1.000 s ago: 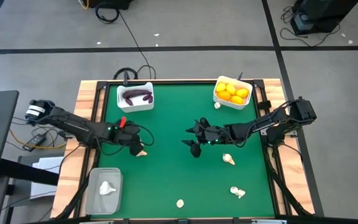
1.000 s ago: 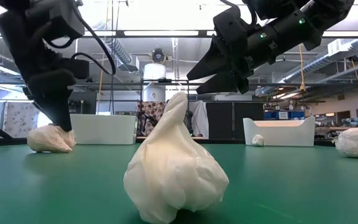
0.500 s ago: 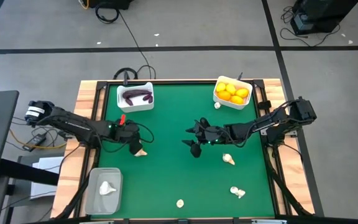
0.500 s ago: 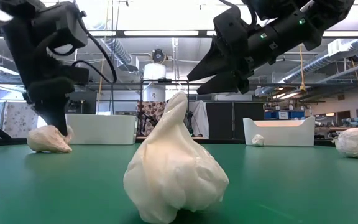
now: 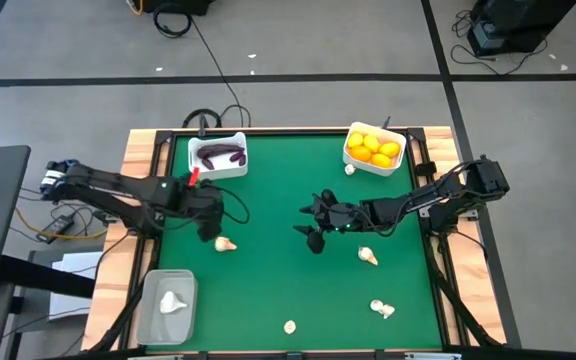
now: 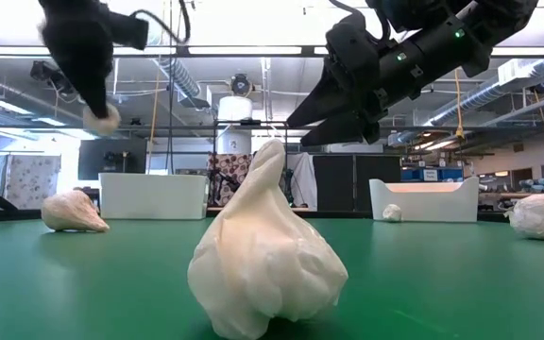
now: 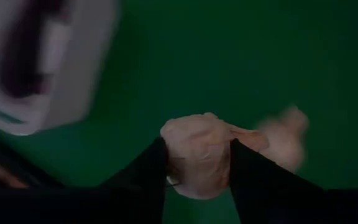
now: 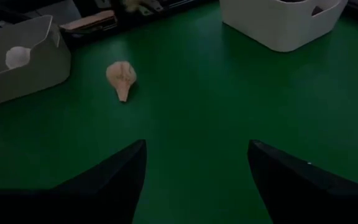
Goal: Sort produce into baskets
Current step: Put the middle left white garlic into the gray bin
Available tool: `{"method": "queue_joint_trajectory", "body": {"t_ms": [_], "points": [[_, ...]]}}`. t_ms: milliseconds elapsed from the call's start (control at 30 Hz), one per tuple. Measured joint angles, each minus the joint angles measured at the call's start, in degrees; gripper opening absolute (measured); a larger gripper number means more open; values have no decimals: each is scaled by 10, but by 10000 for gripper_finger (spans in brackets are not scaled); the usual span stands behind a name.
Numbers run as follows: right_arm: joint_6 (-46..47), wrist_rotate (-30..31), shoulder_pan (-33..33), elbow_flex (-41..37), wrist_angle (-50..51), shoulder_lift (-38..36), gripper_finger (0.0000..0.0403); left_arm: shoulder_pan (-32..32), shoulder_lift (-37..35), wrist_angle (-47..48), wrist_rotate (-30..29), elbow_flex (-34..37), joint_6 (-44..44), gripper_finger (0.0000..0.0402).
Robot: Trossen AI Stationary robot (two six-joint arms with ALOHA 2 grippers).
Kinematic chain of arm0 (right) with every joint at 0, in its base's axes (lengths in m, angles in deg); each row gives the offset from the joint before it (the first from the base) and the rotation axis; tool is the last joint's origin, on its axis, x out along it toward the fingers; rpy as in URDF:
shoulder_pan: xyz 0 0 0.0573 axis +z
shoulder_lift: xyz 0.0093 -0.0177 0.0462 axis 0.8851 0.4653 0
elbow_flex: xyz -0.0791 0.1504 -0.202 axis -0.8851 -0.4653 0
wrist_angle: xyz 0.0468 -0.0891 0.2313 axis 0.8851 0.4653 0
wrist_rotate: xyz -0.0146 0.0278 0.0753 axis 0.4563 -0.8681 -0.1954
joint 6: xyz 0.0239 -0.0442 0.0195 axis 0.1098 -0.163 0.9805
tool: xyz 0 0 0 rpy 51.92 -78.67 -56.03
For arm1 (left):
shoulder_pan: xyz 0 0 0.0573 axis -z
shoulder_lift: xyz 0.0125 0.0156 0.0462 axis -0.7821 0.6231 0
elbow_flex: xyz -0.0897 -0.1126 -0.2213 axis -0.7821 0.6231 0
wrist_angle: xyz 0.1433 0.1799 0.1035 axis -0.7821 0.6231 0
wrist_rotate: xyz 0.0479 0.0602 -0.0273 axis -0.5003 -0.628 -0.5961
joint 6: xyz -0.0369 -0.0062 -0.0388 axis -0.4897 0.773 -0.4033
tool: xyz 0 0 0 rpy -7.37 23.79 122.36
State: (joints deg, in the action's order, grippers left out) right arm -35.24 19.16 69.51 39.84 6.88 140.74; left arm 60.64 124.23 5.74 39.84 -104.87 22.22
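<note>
Aloft above the green table (image 5: pixel 268 290), the left gripper (image 7: pixel 197 163) pinches a cream garlic bulb (image 7: pixel 196 155) between its fingers, near the white basket (image 5: pixel 218 155) holding eggplants. Another bulb (image 5: pixel 226 244) lies just beside. The right gripper (image 5: pixel 308 225) hovers mid-table, jaws spread, empty.

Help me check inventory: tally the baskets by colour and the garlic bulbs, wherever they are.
White baskets: 2
Clear basket: 1
Garlic bulbs, one held in the left gripper: 7
Total: 10
</note>
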Motion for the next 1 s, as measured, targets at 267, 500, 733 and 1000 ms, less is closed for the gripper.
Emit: {"method": "queue_joint_trajectory", "body": {"t_ms": [267,500,733,1000], "points": [[-20,0,0,0,0,0,290,73,0,97,269,-41,17,147],[-19,0,0,0,0,0,290,167,0,83,407,-10,-125,147],[-15,-3,2,0,5,0,290,231,0,-3,450,55,-223,148],[-13,-16,2,0,5,0,290,245,0,-102,436,103,-292,217]]}}
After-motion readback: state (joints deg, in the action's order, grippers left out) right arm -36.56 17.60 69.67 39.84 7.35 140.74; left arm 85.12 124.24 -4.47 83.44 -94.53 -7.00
